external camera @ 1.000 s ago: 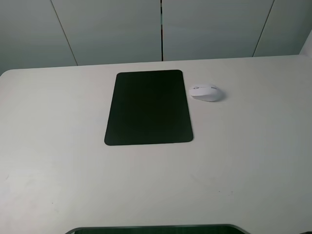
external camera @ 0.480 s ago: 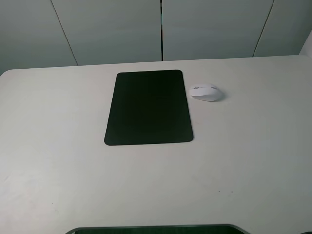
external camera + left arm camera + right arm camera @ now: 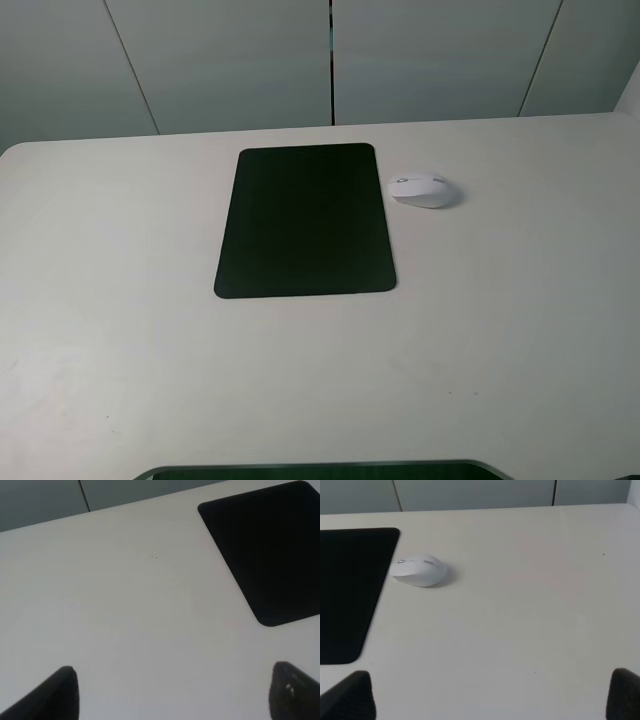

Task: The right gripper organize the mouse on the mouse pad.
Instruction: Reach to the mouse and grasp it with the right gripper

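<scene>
The white mouse [image 3: 423,189] lies on the white table just right of the black mouse pad [image 3: 305,220], near the pad's far right corner, not on it. In the right wrist view the mouse [image 3: 418,570] sits beside the pad [image 3: 350,590], well ahead of my right gripper [image 3: 490,695], whose two black fingertips [image 3: 350,695] stand wide apart and empty. In the left wrist view my left gripper [image 3: 172,692] is open and empty, with the pad [image 3: 265,550] ahead of it to one side. Neither arm shows in the exterior high view.
The white table [image 3: 500,330] spans the view, with grey wall panels [image 3: 330,60] behind its far edge. A dark edge [image 3: 320,470] shows at the bottom of the exterior high view.
</scene>
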